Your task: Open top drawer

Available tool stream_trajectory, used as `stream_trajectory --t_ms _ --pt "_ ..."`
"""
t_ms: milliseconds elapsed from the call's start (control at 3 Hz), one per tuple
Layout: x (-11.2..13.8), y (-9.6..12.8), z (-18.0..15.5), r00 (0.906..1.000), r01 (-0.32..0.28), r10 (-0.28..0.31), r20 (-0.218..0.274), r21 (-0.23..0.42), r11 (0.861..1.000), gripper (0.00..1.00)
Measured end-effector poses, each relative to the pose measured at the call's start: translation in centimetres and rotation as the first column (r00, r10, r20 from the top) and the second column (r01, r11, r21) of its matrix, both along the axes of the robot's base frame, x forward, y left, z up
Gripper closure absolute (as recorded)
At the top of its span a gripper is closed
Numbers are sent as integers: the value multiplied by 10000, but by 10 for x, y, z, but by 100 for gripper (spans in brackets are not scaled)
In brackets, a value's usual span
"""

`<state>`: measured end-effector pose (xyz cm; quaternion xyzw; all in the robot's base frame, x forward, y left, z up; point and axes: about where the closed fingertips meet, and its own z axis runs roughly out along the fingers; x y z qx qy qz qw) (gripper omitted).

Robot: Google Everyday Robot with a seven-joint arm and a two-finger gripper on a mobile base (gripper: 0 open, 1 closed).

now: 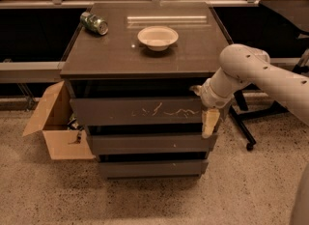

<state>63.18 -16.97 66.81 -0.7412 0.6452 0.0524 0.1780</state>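
The top drawer (140, 111) is the tallest dark grey-brown front of the cabinet, just under the tabletop, with pale squiggly scratches across its middle and right. A dark gap shows above it. My gripper (209, 119) hangs downward from the white arm (251, 74) at the drawer front's right end, touching or nearly touching its right edge. Two narrower drawer fronts (149, 143) lie below.
A pale bowl (158, 37) and a green can (93, 23) lying on its side sit on the cabinet top (111, 55). An open cardboard box (58, 127) stands on the floor at the cabinet's left. A dark wheeled chair base (246, 132) is at the right.
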Motion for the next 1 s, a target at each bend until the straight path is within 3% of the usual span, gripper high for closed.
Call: stream_trajectory --t_ms 333,1000 --pt "7 5 -10 9998 -93 94 -184 77 9999 17" --pt "-3 13 -12 9988 -408 410 -285 58 9992 64"
